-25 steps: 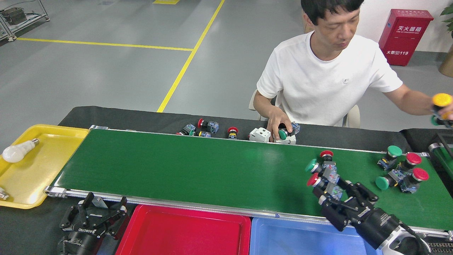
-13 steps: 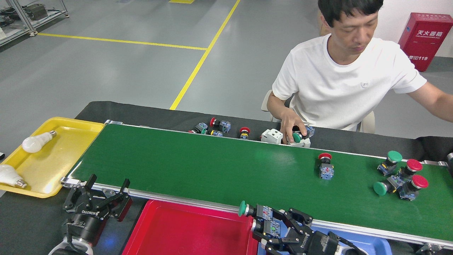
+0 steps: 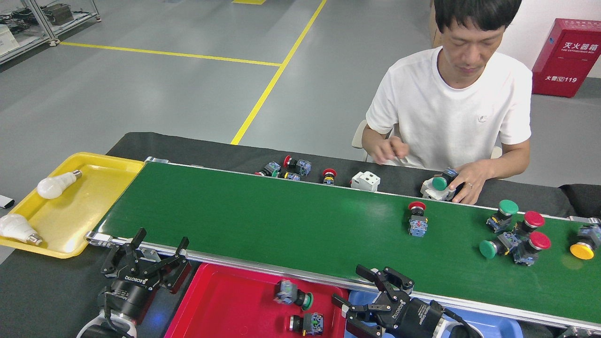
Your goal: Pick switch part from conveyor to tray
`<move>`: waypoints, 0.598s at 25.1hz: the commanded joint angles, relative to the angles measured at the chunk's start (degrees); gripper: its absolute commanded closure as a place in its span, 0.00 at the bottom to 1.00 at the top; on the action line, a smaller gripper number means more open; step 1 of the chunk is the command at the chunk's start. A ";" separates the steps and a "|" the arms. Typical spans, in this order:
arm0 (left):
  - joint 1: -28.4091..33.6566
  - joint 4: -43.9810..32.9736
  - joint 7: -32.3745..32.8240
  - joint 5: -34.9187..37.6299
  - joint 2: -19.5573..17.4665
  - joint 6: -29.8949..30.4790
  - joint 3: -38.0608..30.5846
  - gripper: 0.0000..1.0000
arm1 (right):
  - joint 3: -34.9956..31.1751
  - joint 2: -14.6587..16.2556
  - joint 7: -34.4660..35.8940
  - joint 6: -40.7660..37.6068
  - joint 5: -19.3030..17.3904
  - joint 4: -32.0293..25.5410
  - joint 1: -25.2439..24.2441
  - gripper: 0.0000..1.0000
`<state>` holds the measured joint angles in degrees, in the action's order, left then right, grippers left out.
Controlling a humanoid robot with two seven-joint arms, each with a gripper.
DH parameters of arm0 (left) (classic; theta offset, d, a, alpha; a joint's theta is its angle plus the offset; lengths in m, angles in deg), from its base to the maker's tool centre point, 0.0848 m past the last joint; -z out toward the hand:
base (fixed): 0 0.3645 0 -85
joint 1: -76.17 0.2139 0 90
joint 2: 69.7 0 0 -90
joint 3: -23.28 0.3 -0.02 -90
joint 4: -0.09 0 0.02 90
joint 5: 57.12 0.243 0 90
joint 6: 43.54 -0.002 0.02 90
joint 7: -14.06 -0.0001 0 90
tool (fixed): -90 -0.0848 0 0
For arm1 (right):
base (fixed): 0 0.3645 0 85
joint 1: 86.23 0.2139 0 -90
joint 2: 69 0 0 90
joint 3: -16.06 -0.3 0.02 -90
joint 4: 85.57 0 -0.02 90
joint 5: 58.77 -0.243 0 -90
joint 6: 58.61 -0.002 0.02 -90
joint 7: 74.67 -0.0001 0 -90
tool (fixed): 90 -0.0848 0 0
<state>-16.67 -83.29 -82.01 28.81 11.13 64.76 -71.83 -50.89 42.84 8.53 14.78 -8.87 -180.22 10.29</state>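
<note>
The blue bin [image 3: 488, 324] is mostly hidden behind the right gripper [image 3: 364, 295], whose jaws are spread wide and empty. On the conveyor [image 3: 263, 225], beyond those jaws, one red-capped switch [image 3: 417, 218] stands alone. Just left of them, the red tray [image 3: 225, 305] holds two switches [image 3: 292, 295]. The left gripper [image 3: 157, 246] is open too, beside the tray's left edge.

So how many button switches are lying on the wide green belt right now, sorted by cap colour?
Red-capped switches: 3
Green-capped switches: 2
Yellow-capped switches: 1
Total on the belt: 6
</note>
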 commanded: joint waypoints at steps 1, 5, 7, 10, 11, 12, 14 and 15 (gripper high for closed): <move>-0.50 -0.55 0.09 0.11 -0.06 0.16 1.15 0.00 | -5.38 0.57 0.82 3.07 -0.16 -0.36 0.87 0.06; -0.41 -0.55 0.09 0.02 -0.06 0.07 2.20 0.00 | -13.29 2.42 0.74 9.67 -0.33 -0.09 -1.24 0.06; -0.41 -0.55 0.18 0.02 -0.06 0.07 2.29 0.00 | -14.79 2.59 0.91 18.54 -0.16 0.08 -3.18 0.05; -0.41 -0.64 0.44 -0.06 0.03 0.07 2.38 0.00 | -14.61 3.91 4.43 29.97 0.11 2.98 -3.97 0.04; -0.41 -0.73 0.44 -0.06 0.12 0.07 2.38 0.00 | -14.53 4.35 5.92 30.85 0.11 3.33 -4.58 0.04; -0.41 -0.73 0.44 -0.06 0.29 0.07 2.47 0.00 | -14.61 4.88 7.06 30.85 0.11 3.42 -5.64 0.04; -0.41 -0.73 0.62 0.02 0.56 0.16 2.47 0.00 | -14.53 5.75 7.68 30.85 0.02 2.89 -6.69 0.04; -0.50 -0.73 0.97 0.02 0.65 0.16 2.64 0.00 | -14.53 5.84 7.68 30.67 0.11 2.63 -6.87 0.03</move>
<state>-16.61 -83.31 -81.18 28.81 11.73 64.79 -69.20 -64.98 47.86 14.97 44.51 -8.86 -176.63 3.10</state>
